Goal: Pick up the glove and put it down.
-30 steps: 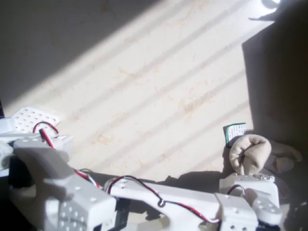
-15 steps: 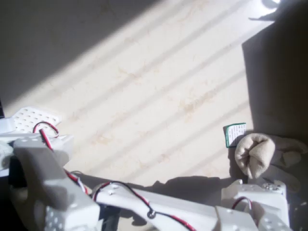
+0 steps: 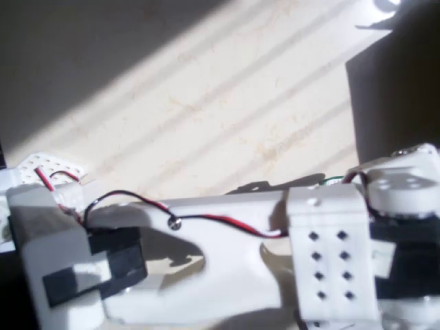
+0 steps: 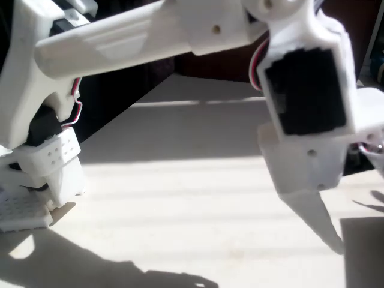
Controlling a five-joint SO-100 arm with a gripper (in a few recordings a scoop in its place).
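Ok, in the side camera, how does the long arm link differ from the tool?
The long arm link runs nearly level across the top of the fixed view; the tool hangs downward. The link is a thick bar, while the tool tapers to a point. The tool carries a black motor block; the link is plain white. Both are white plastic, above the sunlit table.
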